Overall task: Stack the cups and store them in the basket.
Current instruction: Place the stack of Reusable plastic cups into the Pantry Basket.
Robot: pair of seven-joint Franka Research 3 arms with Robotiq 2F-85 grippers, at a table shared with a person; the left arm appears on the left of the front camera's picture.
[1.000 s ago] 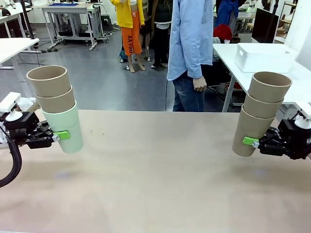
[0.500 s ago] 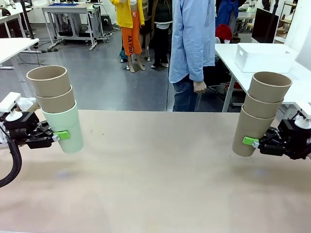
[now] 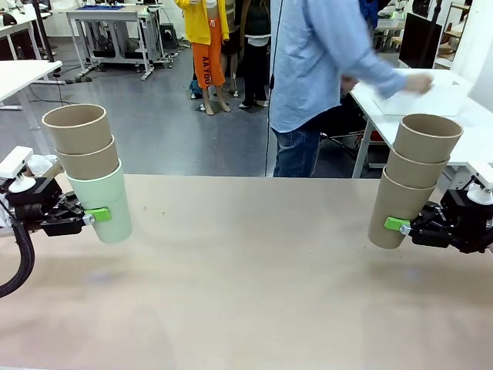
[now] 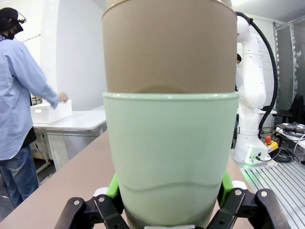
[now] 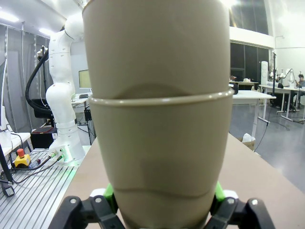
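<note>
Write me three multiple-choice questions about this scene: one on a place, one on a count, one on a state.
1. Where is the basket?
A) on the brown table
B) on the white table behind, at the right
C) on the floor

2. How many cups form the stack in the left tool?
A) two
B) three
C) four

3. How is the right tool?
A) open, holding nothing
B) shut on the bottom cup of its stack
C) lying on the table

Answers: 1 B, the person's hand reaches toward it there; 2 B, one green cup with two brown ones in it; 3 B, its pads squeeze that cup.
</note>
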